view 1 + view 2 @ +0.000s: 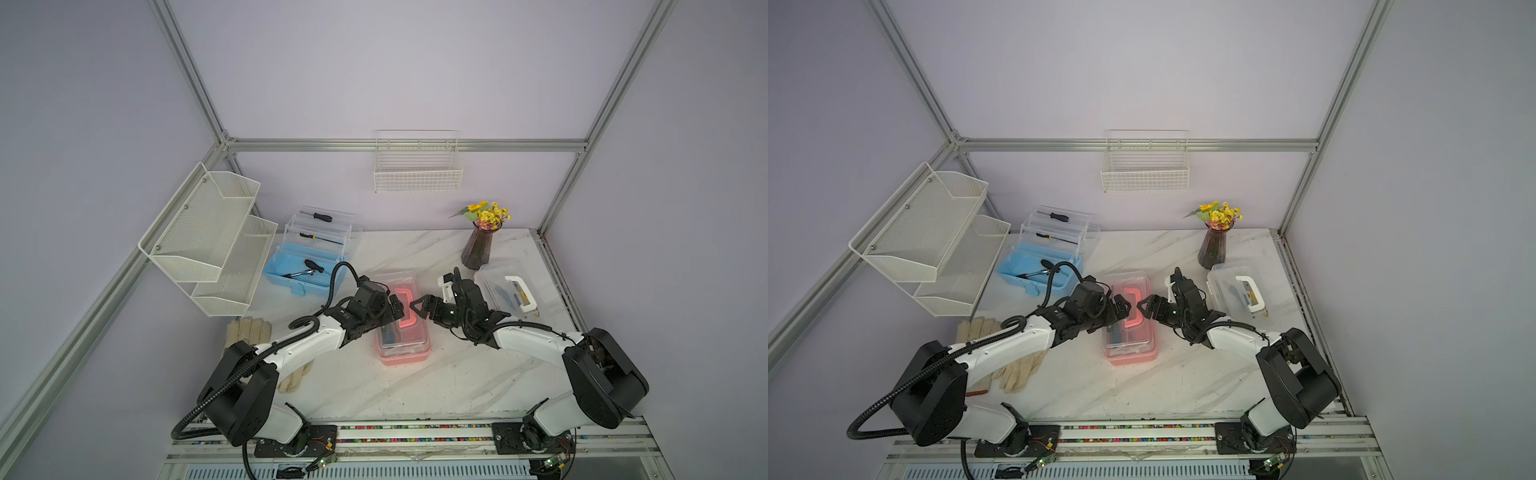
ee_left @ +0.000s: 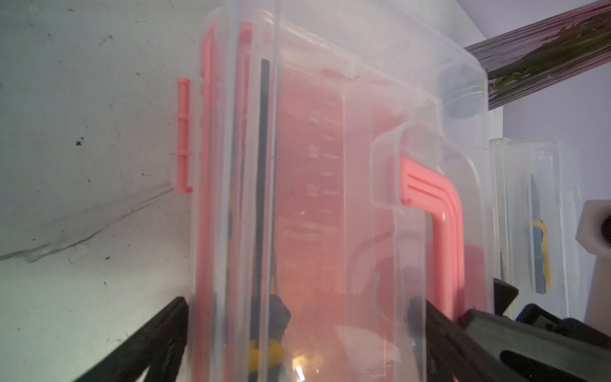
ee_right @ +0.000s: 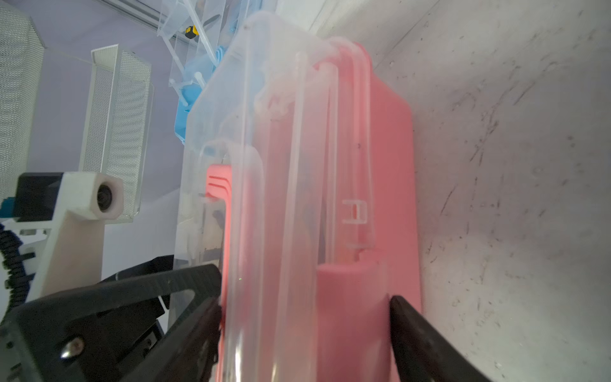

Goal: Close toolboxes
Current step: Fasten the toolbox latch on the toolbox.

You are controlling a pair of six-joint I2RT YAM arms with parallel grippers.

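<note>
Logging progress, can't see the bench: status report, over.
At pink toolbox: left gripper open, right gripper straddling it, grip unclear. Its lid down; blue toolbox open, trays out. Nothing in the way.

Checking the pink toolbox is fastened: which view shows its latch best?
Right wrist view: the pink latch shows between the fingers. In both top views the right arm hides it; the left wrist view faces the pink toolbox's far side.

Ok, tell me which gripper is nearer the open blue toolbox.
Left. The left gripper is at the side of the pink toolbox that faces the blue toolbox. The right gripper is at the opposite side of the pink toolbox, farther away.
</note>
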